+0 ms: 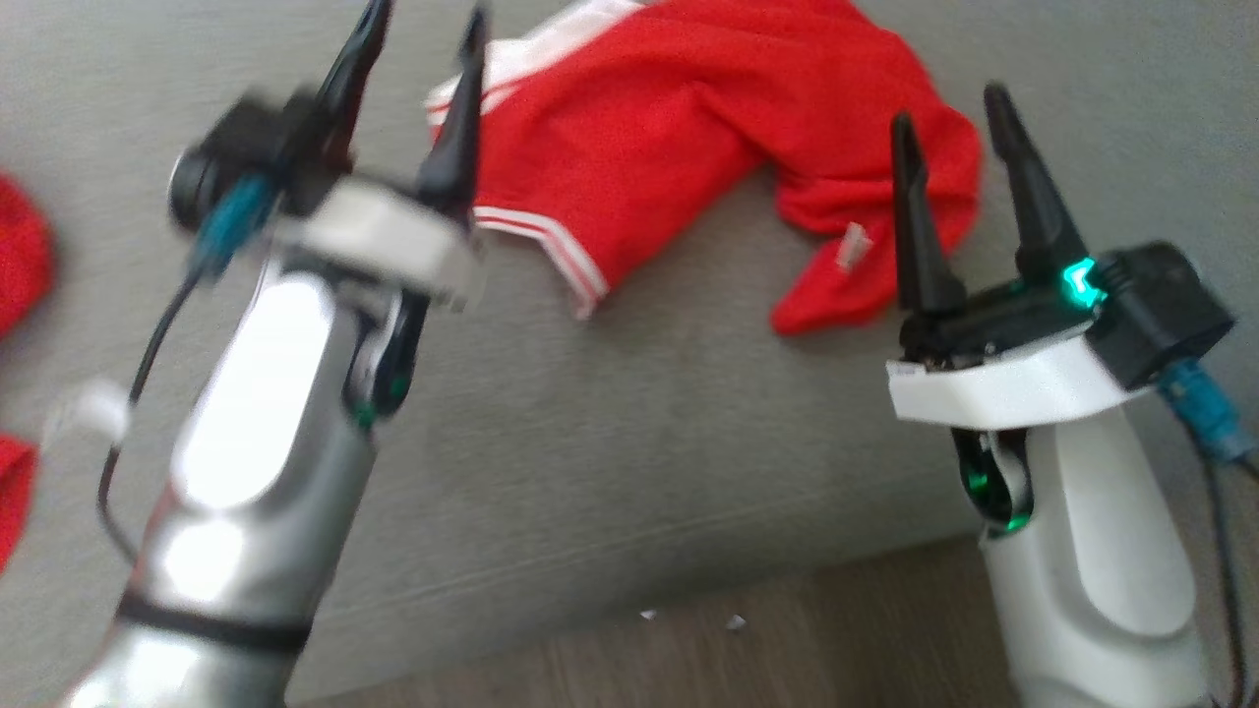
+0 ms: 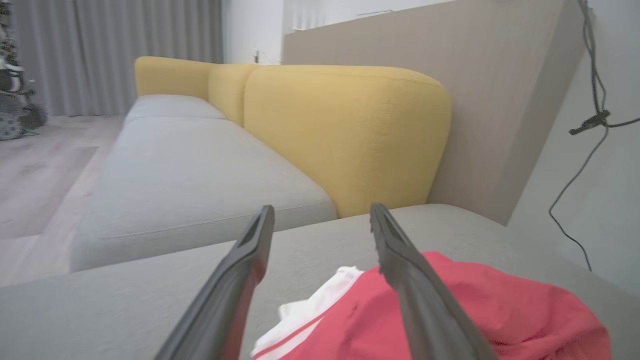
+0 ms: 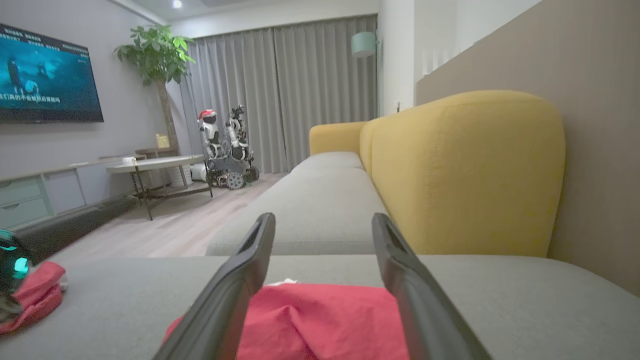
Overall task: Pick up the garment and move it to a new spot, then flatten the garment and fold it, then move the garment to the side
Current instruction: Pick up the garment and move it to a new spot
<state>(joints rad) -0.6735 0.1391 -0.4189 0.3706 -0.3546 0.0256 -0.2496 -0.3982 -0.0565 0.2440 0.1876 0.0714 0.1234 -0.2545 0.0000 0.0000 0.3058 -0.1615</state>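
Observation:
The garment (image 1: 689,128) is red with white striped trim and lies crumpled on the grey sofa cushion (image 1: 629,423) at the top middle of the head view. My left gripper (image 1: 425,25), blurred by motion, hovers open at the garment's left, white-trimmed edge, holding nothing. In the left wrist view the garment (image 2: 475,310) lies below and right of the open left gripper (image 2: 322,210). My right gripper (image 1: 947,110) stands open over the garment's right end. The right wrist view has the garment (image 3: 320,320) bunched under the open right gripper (image 3: 324,218).
More red cloth (image 1: 20,256) lies at the cushion's left edge and also appears in the right wrist view (image 3: 35,295). A yellow backrest (image 2: 345,135) rises behind the seat. Wooden floor (image 1: 787,629) begins at the cushion's near edge. Another robot (image 3: 225,145) and a table (image 3: 155,165) stand across the room.

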